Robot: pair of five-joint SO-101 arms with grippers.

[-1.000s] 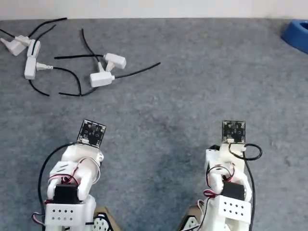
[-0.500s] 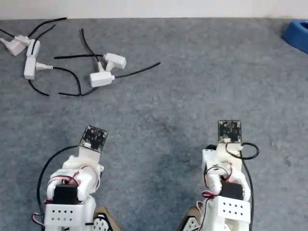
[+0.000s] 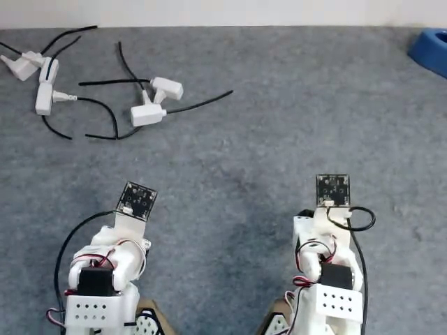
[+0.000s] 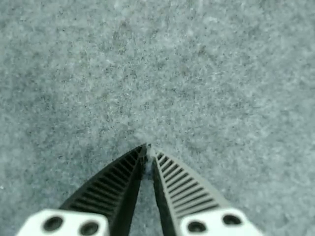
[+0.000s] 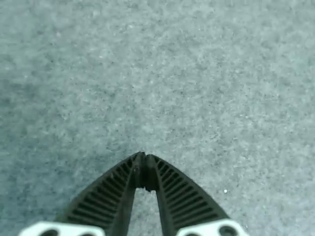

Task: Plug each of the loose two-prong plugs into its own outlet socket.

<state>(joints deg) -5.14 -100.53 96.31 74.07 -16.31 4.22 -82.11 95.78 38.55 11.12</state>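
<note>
The plugs and sockets are small white blocks with black cords (image 3: 199,102), and they lie on the gray mat (image 3: 279,118) at the far left side of the table. One white block (image 3: 148,114) lies near the middle of that side, and a second white block (image 3: 167,88) sits just behind it, very close. More white blocks (image 3: 43,98) lie farther off by the left edge, in a little bunch with their cords curling around them. From up high they are too small to tell which ones are plugs and which are sockets. Two arms sit at the near edge of the table, one arm (image 3: 105,258) on one side and the other arm (image 3: 328,262) well apart from it, and both are far from the white blocks. The left gripper (image 4: 146,150) is pinched together at the tips with nothing in it, and it points at bare gray mat. The right gripper (image 5: 142,158) is pinched together too, with nothing between its fingers, over bare mat as well. A blue thing (image 3: 429,49) peeks in at the far right corner.
</note>
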